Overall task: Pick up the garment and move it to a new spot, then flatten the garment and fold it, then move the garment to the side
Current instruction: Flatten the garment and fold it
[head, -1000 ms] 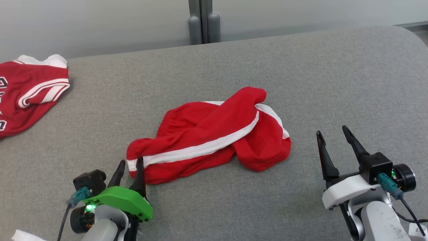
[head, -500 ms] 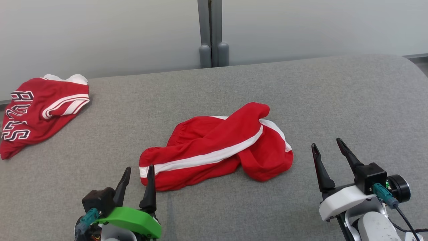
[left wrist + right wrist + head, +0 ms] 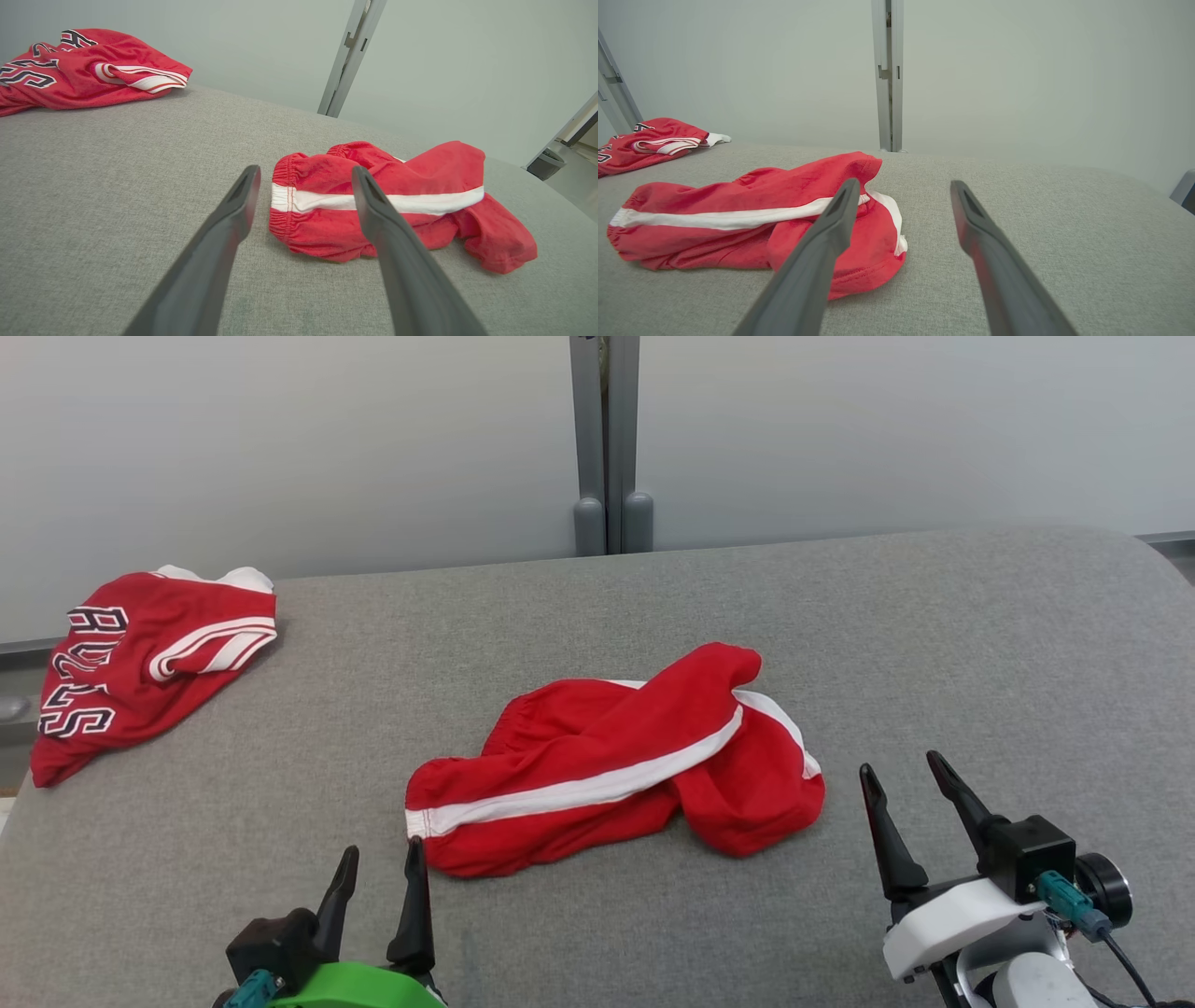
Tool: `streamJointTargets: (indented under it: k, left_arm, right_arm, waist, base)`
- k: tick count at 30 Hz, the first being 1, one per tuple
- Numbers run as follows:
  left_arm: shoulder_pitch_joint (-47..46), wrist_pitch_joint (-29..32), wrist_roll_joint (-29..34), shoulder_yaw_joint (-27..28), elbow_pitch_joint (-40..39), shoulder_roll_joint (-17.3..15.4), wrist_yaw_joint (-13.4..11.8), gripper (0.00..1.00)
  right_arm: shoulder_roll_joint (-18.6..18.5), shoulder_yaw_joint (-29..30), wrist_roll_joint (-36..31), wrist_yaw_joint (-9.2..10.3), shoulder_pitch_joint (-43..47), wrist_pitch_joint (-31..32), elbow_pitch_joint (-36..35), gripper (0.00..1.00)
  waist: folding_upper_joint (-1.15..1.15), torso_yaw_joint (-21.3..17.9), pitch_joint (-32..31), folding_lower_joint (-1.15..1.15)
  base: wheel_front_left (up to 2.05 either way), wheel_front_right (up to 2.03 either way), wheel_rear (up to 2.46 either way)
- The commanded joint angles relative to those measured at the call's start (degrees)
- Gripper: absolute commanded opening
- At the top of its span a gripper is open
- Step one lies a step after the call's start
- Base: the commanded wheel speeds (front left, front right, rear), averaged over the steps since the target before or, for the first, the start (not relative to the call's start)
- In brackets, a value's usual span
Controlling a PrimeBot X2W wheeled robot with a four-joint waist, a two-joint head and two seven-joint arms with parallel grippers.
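The garment (image 3: 616,761) is a pair of red shorts with a white side stripe, lying crumpled and twisted in the middle of the grey surface; it also shows as the shorts (image 3: 397,205) and the shorts (image 3: 752,214) in the wrist views. My left gripper (image 3: 381,861) stands open just short of its waistband end, touching nothing. My right gripper (image 3: 904,767) is open to the right of the garment, apart from it. In the left wrist view my own gripper (image 3: 306,175) points at the elastic waistband; in the right wrist view my gripper (image 3: 903,186) points past the crumpled leg end.
A second red jersey (image 3: 140,663) with white trim and lettering lies at the far left back corner of the grey upholstered surface (image 3: 934,644). Behind stands a pale wall with a grey vertical post (image 3: 607,448). The surface curves away at the right.
My left gripper has opened and drawn back from the waistband end, leaving the garment lying. The head view has tilted up, so everything sits lower in it. The right gripper stays open.
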State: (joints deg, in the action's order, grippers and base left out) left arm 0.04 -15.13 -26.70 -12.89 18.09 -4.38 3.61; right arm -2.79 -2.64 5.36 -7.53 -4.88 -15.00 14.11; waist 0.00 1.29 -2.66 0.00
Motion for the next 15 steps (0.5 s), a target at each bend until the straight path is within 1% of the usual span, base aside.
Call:
streamJointTargets:
  k: [1,15]
  left_arm:
    - [0.8,0.0,1.0,0.3,-0.2,0.2,0.5,1.00]
    - [-0.6,0.0,3.3,1.3,1.0,1.2,1.5,1.00]
  right_arm:
    - [-0.2,0.0,0.8,0.08,0.9,-0.3,0.0,1.00]
    - [-0.2,0.6,1.8,0.08,0.9,-0.3,0.7,1.00]
  waist:
    - [0.00,-0.2,0.0,0.00]
    - [0.00,-0.6,0.3,0.00]
  base:
    - [0.00,0.00,0.00]
    - [0.00,0.00,0.00]
